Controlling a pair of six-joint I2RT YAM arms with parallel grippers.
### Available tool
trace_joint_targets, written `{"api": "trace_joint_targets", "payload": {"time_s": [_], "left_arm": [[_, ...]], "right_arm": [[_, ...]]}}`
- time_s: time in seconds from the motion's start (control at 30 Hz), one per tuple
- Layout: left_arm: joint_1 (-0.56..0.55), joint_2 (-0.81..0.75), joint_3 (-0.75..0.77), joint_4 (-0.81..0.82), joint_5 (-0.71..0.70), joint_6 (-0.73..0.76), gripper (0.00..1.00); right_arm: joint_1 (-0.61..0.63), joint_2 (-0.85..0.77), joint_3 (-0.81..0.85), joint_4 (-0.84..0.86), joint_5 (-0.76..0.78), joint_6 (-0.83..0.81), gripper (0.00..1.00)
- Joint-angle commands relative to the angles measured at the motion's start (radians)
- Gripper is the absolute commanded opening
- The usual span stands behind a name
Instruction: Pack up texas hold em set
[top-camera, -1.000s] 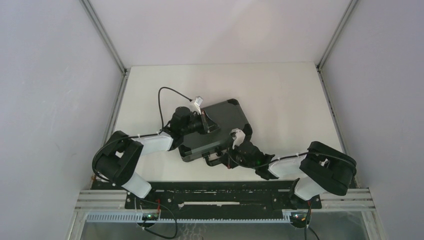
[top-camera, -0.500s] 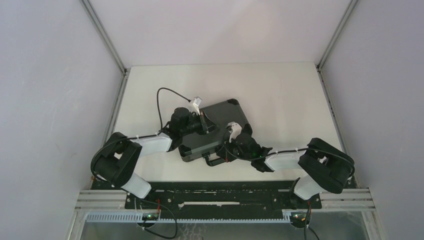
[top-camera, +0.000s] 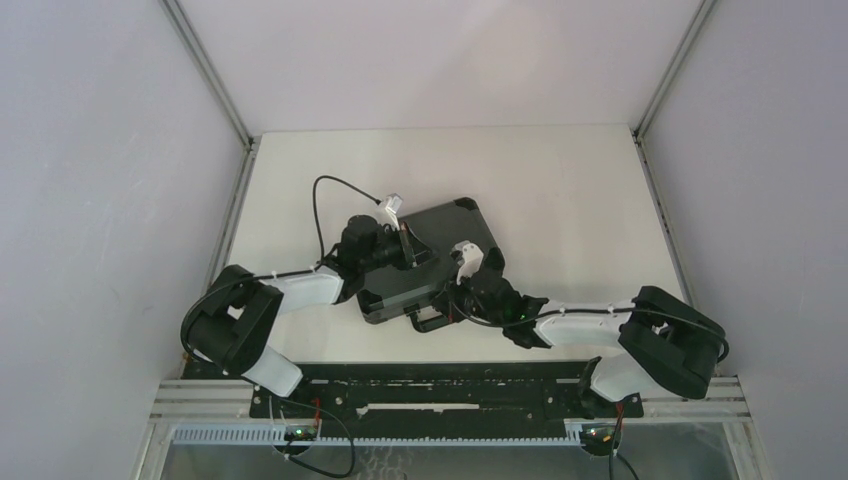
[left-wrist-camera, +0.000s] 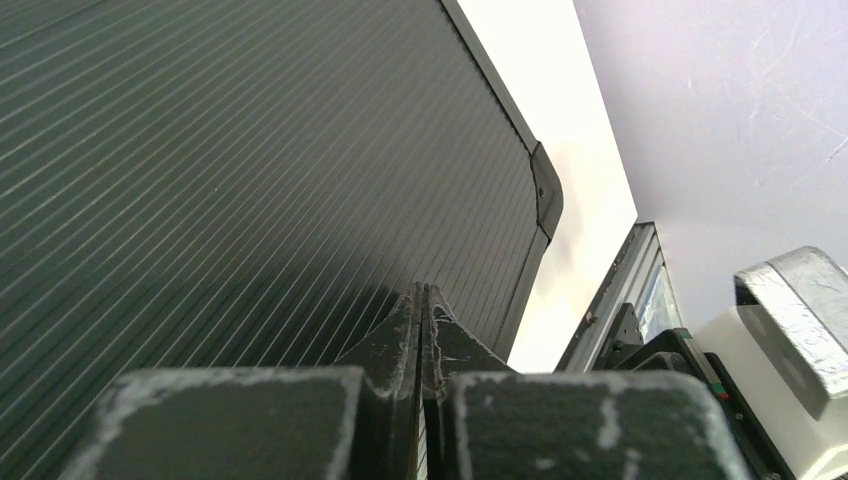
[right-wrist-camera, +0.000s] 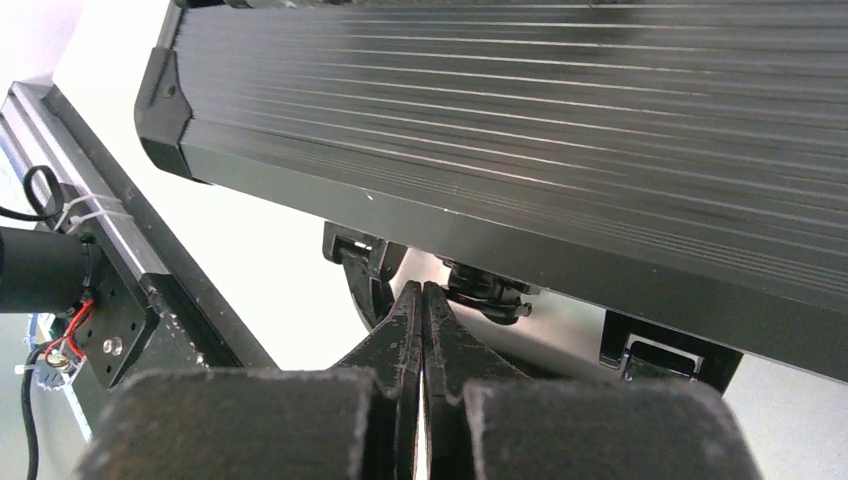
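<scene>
The texas hold em set shows only as a shut black ribbed briefcase (top-camera: 450, 235) lying askew at mid-table. My left gripper (top-camera: 414, 251) is shut, its tips (left-wrist-camera: 421, 291) down on the ribbed lid (left-wrist-camera: 250, 170) with nothing between them. My right gripper (top-camera: 455, 300) is also shut and empty. It sits low at the case's near edge, its tips (right-wrist-camera: 421, 288) just below the case's side wall (right-wrist-camera: 480, 225), pointing at the handle (right-wrist-camera: 368, 268) and its mount. A latch (right-wrist-camera: 660, 352) shows to the right of the tips.
The white table (top-camera: 570, 190) is walled by grey panels left and right. A black rail (top-camera: 430, 385) with the arm bases runs along the near edge. The left arm's cable (top-camera: 330, 190) loops above the table behind the case.
My right arm has raised its shut gripper a little at the case's near edge by the handle. The left gripper and the case have hardly moved.
</scene>
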Motion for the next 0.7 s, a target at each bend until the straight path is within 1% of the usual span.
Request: {"api": "trace_joint_targets", "payload": {"time_s": [0.0, 0.23, 0.4, 0.53, 0.67], "left_arm": [[-0.002, 0.019, -0.059, -0.19, 0.01, 0.047, 0.0], [-0.001, 0.015, -0.061, -0.191, 0.01, 0.047, 0.0], [0.0, 0.014, -0.064, -0.191, 0.009, 0.047, 0.0], [0.004, 0.013, -0.066, -0.191, 0.007, 0.047, 0.0], [0.008, 0.012, -0.067, -0.191, 0.009, 0.047, 0.0]], "right_arm": [[0.006, 0.02, 0.026, 0.055, 0.031, -0.013, 0.0], [-0.005, 0.067, 0.033, 0.027, 0.044, -0.005, 0.0], [-0.02, 0.113, 0.043, 0.075, 0.058, -0.019, 0.0], [-0.074, 0.113, 0.116, 0.03, 0.027, -0.06, 0.0], [-0.094, 0.105, 0.149, -0.019, 0.012, -0.093, 0.0]]}}
